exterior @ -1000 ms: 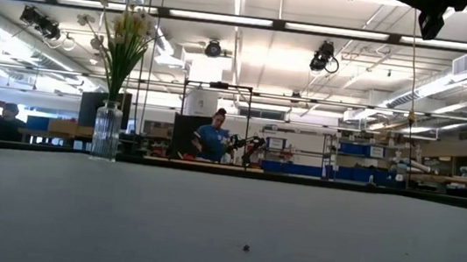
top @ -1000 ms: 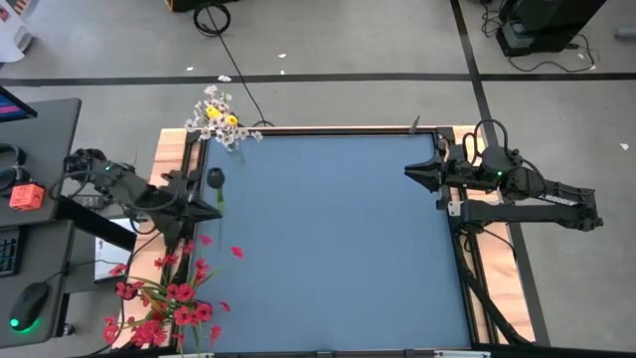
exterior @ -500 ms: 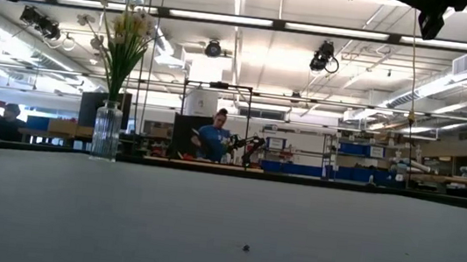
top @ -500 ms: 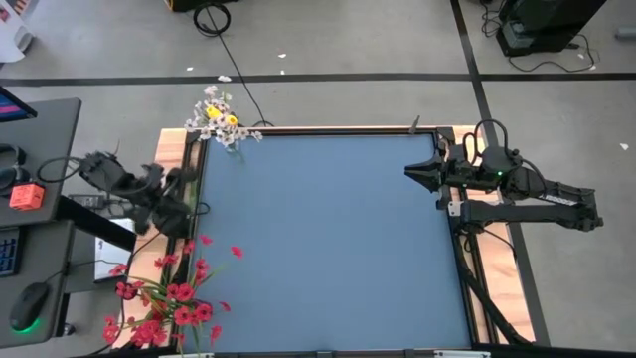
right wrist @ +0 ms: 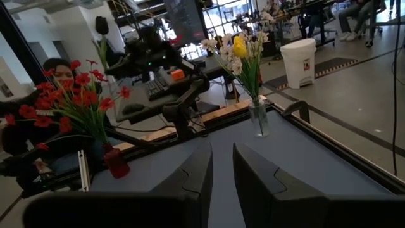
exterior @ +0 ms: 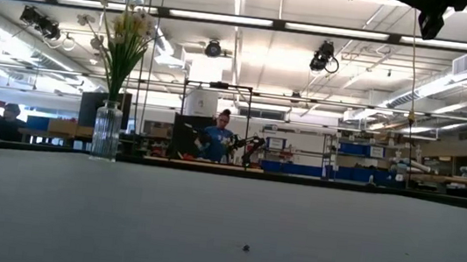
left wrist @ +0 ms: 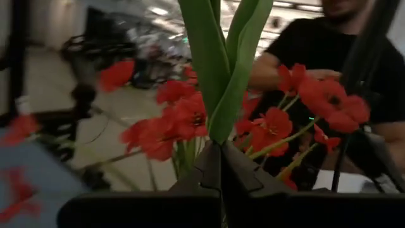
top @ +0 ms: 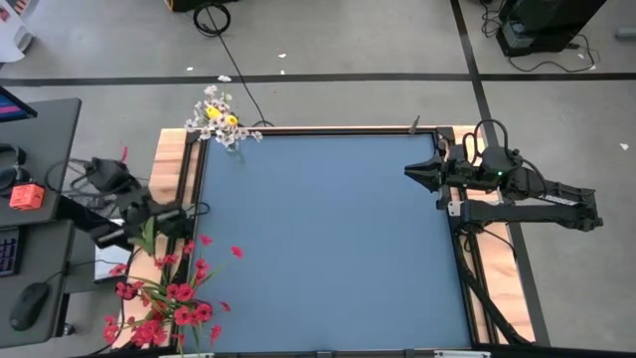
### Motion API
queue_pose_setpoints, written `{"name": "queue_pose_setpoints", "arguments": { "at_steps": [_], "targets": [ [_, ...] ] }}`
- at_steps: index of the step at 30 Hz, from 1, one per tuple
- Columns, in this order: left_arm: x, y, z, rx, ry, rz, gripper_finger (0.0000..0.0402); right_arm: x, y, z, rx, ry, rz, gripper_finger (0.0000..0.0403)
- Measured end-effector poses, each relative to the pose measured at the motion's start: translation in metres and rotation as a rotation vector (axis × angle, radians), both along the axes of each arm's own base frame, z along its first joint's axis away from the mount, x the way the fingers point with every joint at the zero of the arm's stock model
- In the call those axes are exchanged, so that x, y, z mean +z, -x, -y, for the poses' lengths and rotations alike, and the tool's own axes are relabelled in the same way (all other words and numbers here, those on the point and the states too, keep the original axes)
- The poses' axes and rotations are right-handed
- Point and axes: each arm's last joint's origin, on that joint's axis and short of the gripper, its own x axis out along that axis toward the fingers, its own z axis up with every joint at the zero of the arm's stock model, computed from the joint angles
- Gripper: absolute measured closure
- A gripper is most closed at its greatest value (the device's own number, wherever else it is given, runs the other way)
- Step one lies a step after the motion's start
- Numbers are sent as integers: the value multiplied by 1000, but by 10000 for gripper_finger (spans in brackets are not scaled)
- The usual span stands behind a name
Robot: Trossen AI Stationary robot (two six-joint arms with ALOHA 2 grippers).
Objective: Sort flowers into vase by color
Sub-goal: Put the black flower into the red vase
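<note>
1. Far left, my left claw (left wrist: 221, 149) is clenched on a green stem (left wrist: 218, 69), held off the worktop's (top: 338, 239) left edge, just above the red bouquet (top: 164, 303). The blossom on that stem looks almost black.
2. Below it, the red flowers stand in a red vase (right wrist: 116, 162) at the near-left corner, a few blooms leaning over the blue surface.
3. Up at the far-left corner, a clear glass vase (exterior: 106, 132) holds the white and yellow sprigs (top: 219, 117).
4. Across the bare middle to the right: my right claw (top: 409, 171) waits at the worktop's right edge, fingers slightly parted, nothing between them.
5. My read: this is the carry step, stem in hand, heading for a vase. The next move calls for lining the stem end over the matching vase mouth, lowering it upright among the others, then letting go.
</note>
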Motion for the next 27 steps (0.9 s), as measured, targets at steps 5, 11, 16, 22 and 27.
{"name": "queue_pose_setpoints", "arguments": {
  "at_steps": [5, 11, 16, 22, 27],
  "targets": [
    [-20, -19, 16, -97, 34, 94, 401, 0, 0, 0, 0, 0, 0, 330],
    [-36, -33, 26, -116, -5, 40, 401, 0, 0, 0, 0, 0, 0, 330],
    [-28, -38, 30, -111, 15, 113, 401, 0, 0, 0, 0, 0, 0, 330],
    [-24, -41, 32, -113, 26, 149, 395, 0, 0, 0, 0, 0, 0, 330],
    [-25, -42, 32, -109, 1, 161, 394, 0, 0, 0, 0, 0, 0, 330]
  ]
}}
